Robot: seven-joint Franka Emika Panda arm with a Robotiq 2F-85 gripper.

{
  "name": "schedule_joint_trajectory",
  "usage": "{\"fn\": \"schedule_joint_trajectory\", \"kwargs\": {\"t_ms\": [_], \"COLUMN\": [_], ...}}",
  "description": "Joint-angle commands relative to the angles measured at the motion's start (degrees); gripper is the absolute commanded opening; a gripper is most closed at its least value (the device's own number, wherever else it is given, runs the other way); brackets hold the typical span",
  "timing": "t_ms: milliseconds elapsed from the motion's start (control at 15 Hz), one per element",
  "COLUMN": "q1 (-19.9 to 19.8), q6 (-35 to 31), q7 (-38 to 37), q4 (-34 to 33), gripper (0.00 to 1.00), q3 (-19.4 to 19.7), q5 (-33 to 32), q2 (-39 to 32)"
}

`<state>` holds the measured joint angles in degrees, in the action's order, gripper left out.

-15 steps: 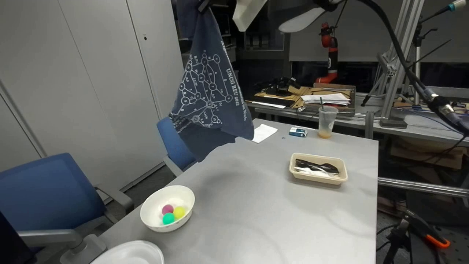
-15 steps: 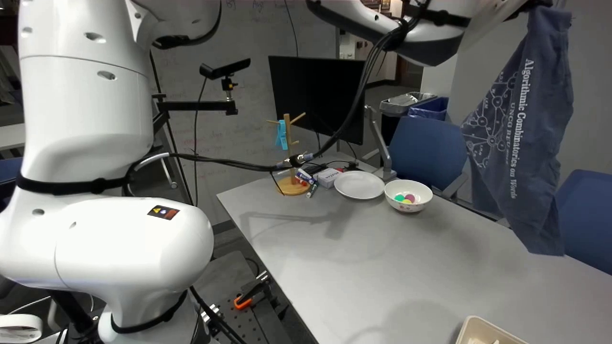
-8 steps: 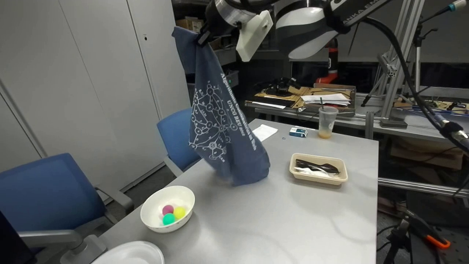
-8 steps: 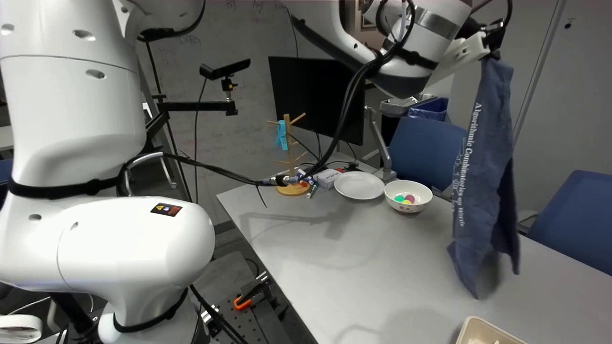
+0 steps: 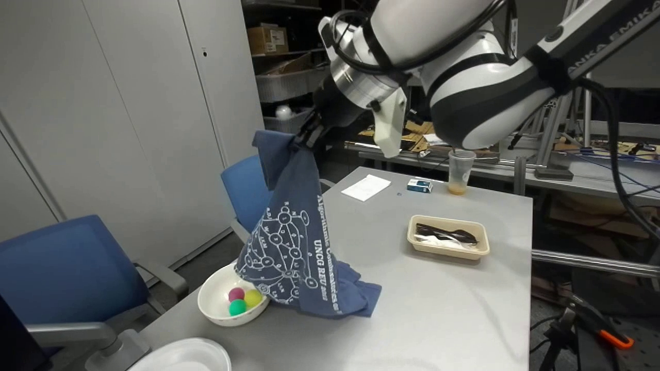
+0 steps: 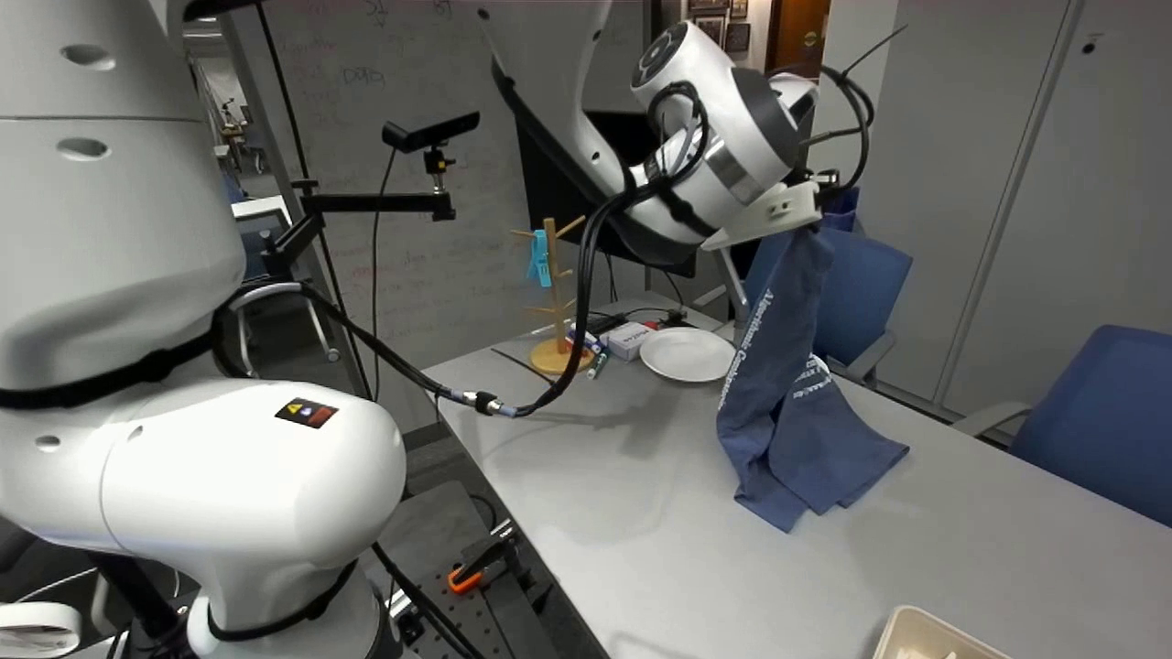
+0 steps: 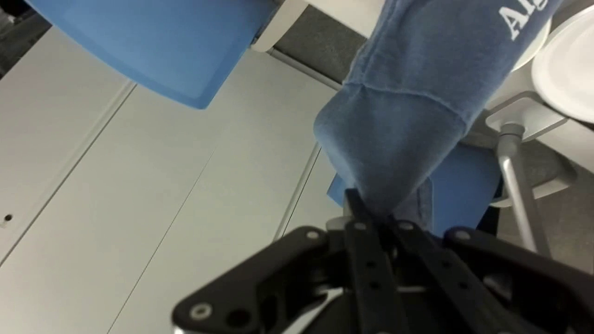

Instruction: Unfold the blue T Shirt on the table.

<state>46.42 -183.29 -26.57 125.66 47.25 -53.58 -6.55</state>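
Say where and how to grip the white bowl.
The white bowl is probably best pinched from above, by the rim on the side away from the blue T-shirt. It stands upright; in an exterior view that rim shows bare, while the shirt partly hides the opposite side.

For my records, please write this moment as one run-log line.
hand: shut on shirt | shirt: hanging, lower part on table | contact with bowl: unclear | unfolding: not finished

The grey table point(image 5: 417, 314) carries a bowl point(image 5: 213, 293), plate point(image 6: 687, 355), tray point(image 5: 447, 251), cup point(image 5: 460, 171) and T-shirt point(image 5: 304, 239) (its lower end).
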Motion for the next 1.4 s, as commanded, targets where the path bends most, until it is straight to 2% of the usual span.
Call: {"fn": "schedule_joint_trajectory", "kwargs": {"t_ms": [0,200,533,933,1133,1267,1333], "q1": [-3.44,-4.04,-3.93,0.54,5.56,8.78,10.07], "q6": [5.17,8.79,9.26,10.07,14.33,15.92,15.28], "q7": [8.38,5.58,-3.45,-23.94,-25.87,-18.50,-19.66], "q4": [2.78,-5.83,-18.79,-30.14,-23.46,-14.11,-11.34], "gripper": [0.01,0.01,0.01,0.01,0.01,0.01,0.01], "q3": [-2.68,1.86,9.71,18.22,17.73,15.65,15.45], "q5": [5.03,1.33,-7.73,-28.31,-34.90,-32.58,-33.47], "q2": [4.08,0.47,-4.15,-10.08,-5.89,-0.55,0.23]}}
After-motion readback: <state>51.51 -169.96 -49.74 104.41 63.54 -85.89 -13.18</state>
